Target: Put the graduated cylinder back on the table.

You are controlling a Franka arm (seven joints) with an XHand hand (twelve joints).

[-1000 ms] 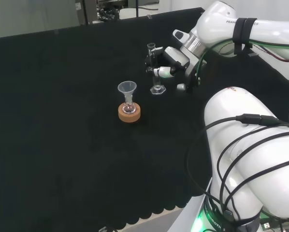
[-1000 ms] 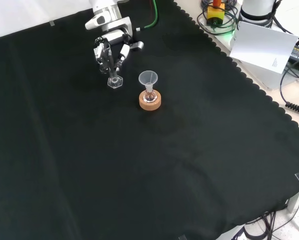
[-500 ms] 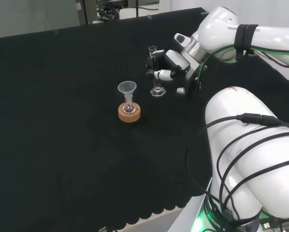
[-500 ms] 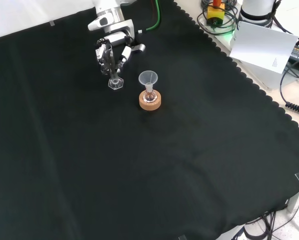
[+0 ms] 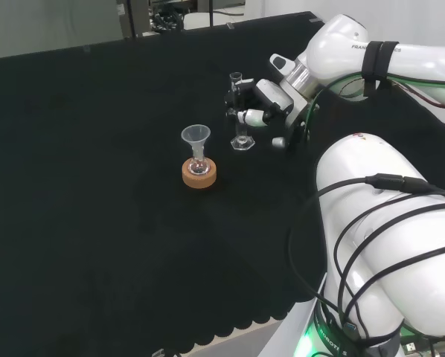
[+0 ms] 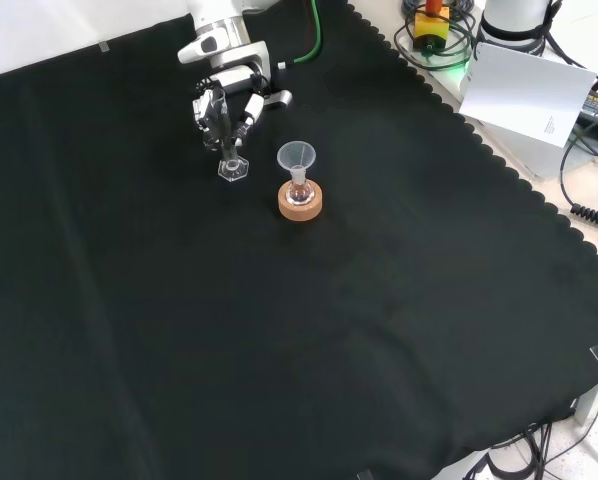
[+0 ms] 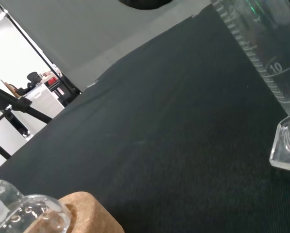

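The hand (image 5: 261,104) has its fingers clamped on the graduated cylinder (image 5: 240,119), whose base touches the surface (image 6: 279,330). Letting go crookedly could tip it toward the nearby funnel-topped flask (image 5: 197,152)

I can tell that the hand (image 5: 261,104) holds the graduated cylinder (image 5: 239,111); wrist view cuts off the cylinder's top and the flask (image 7: 24,217).
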